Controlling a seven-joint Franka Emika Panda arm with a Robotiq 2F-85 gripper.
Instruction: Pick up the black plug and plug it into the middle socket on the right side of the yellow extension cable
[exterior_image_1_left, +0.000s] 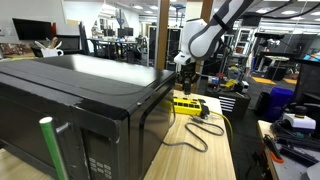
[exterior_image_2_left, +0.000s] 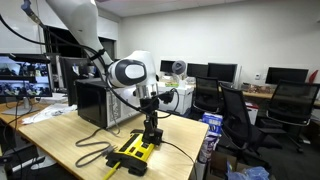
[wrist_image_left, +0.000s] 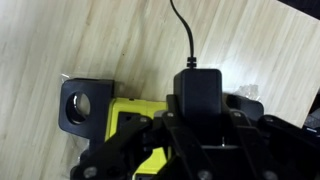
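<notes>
In the wrist view the black plug (wrist_image_left: 200, 92), a small boxy piece of black plastic, sits in the middle of the picture between the dark fingers of the hand (wrist_image_left: 200, 118), which enters from 6 o'clock. The hand pinches the black plug from both sides, though dark on dark hides the exact line of contact. A thin black cord (wrist_image_left: 183, 28) leaves the plug's top edge toward 12 o'clock. At 8 o'clock from the plug lies the yellow extension cable (wrist_image_left: 128, 118), a bright-yellow plastic power strip, partly hidden by the fingers. At its 9 o'clock end is a black square block with a round hole (wrist_image_left: 82, 104). All of it lies over the pale wood-grain desk (wrist_image_left: 100, 40).

In both exterior views the white robot arm (exterior_image_2_left: 125, 72) reaches down, with the hand (exterior_image_1_left: 185, 80) (exterior_image_2_left: 150, 130) held upright just above the yellow extension cable (exterior_image_1_left: 192, 103) (exterior_image_2_left: 135, 153). The plug itself is too small to make out there. A dark cord (exterior_image_1_left: 192, 136) (exterior_image_2_left: 92, 152) lies in loops on the desk (exterior_image_1_left: 205, 158) (exterior_image_2_left: 55, 135) beside the strip. A large boxy black microwave (exterior_image_1_left: 80, 100) (exterior_image_2_left: 95, 100) stands on the same desk, close to the strip. In an exterior view an upright green tube (exterior_image_1_left: 50, 148) shows in front of the microwave, at 7 o'clock in the picture.
</notes>
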